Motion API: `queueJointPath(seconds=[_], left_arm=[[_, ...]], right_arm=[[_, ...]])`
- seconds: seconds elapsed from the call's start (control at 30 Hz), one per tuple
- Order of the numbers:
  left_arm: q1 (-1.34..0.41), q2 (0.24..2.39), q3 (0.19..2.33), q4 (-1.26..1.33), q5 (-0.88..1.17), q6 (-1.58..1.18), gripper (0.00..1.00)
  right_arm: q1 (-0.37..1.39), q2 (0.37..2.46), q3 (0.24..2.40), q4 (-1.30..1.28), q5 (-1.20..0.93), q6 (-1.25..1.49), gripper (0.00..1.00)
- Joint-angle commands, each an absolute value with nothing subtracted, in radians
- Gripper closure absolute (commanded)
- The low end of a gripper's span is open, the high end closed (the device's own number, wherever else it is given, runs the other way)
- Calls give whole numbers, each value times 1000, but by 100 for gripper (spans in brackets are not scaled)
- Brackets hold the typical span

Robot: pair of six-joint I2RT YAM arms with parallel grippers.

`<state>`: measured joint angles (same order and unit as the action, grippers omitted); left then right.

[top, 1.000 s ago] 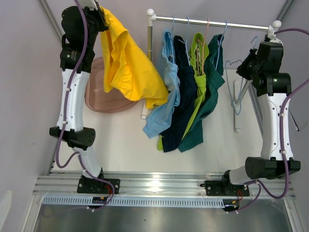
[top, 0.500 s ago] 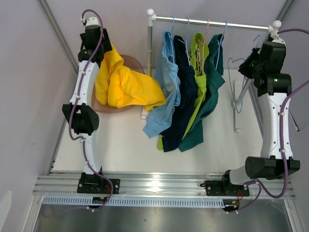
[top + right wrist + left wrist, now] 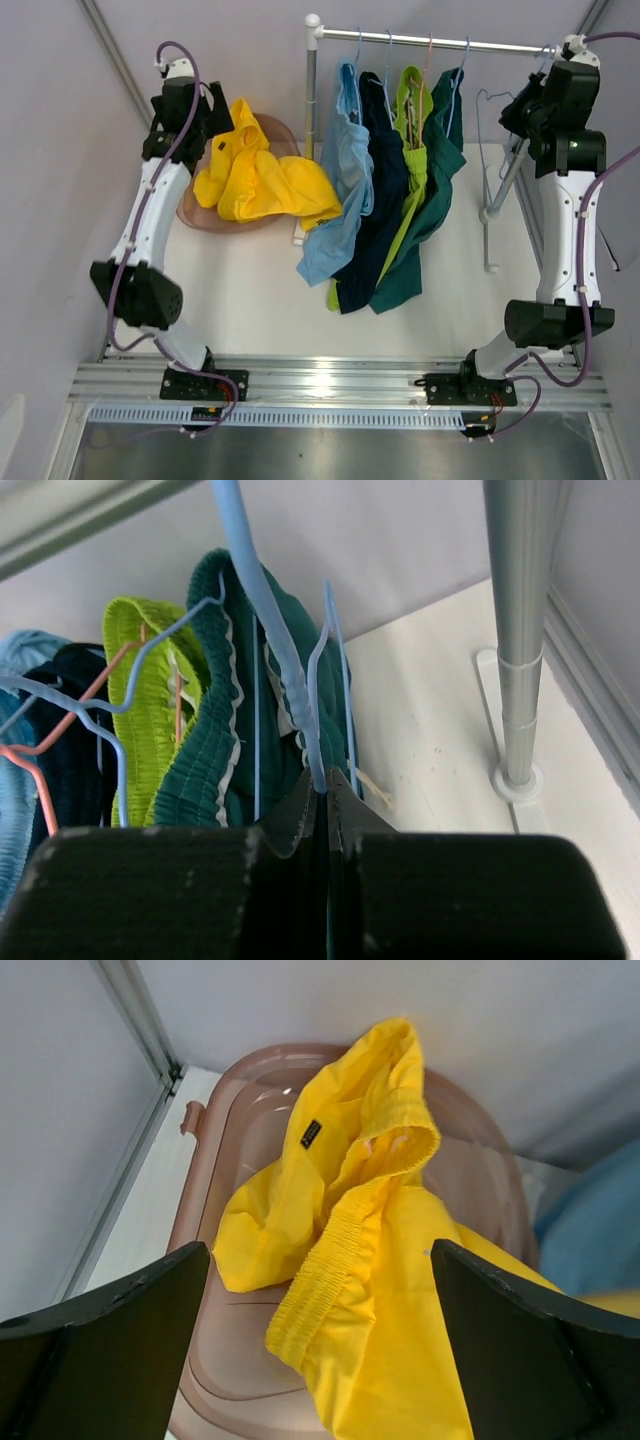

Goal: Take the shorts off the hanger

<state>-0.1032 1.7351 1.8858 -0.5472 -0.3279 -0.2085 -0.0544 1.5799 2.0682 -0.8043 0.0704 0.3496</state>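
pink tub (image 3: pixel 205 218): mostly covered by the yellow shorts (image 3: pixel 262 185); its near end is cut off in the left wrist view
yellow shorts: lower part runs off the bottom of the left wrist view
left gripper (image 3: pixel 318 1250): visible from above
light blue shorts (image 3: pixel 600 1220): a blurry patch at the left wrist view's edge
lime green shorts (image 3: pixel 415 150): mostly tucked between the navy shorts (image 3: pixel 385 190) and dark teal shorts (image 3: pixel 440 170)
blue hanger (image 3: pixel 285 670): lower end vanishes between the pads of the right gripper (image 3: pixel 325 780)
rail (image 3: pixel 430 42): right end sits behind the right arm

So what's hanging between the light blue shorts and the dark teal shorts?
The navy shorts and the lime green shorts, with the navy ones next to the light blue pair. The top external view shows this best.
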Motion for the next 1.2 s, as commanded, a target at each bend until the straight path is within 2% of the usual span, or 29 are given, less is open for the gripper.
queueJointPath(seconds=[0.0,0.27,0.43,0.6,0.93,0.97,1.0,1.03,1.07,1.1,1.17], left_arm=[[-141,1546,1778,-368,-331,-184,1],[-164,1523,1783,-387,-328,-166,1],[-164,1520,1775,-380,-319,-173,1],[-169,1514,1772,-385,-304,-175,1],[-201,1488,1773,-385,-290,-141,1],[-206,1486,1775,-387,-290,-140,1],[-210,1486,1772,-387,-291,-138,1],[-218,1488,1773,-387,-291,-137,1],[-222,1488,1773,-388,-294,-135,1],[-225,1488,1773,-390,-296,-130,1],[-238,1486,1773,-391,-299,-127,1]], right_arm=[[-61,1626,2196,-776,92,342,100],[-61,1675,2278,-758,103,382,100],[-63,1641,2221,-673,129,390,100],[-72,1769,2309,-722,133,367,100],[-98,1729,2163,-706,135,360,100],[-100,1717,2151,-713,137,365,94],[-100,1700,2142,-718,135,367,77],[-100,1663,2129,-716,135,367,34],[-100,1642,2105,-715,144,367,15],[-100,1622,2096,-715,153,365,2],[-100,1565,2080,-724,178,356,1]])
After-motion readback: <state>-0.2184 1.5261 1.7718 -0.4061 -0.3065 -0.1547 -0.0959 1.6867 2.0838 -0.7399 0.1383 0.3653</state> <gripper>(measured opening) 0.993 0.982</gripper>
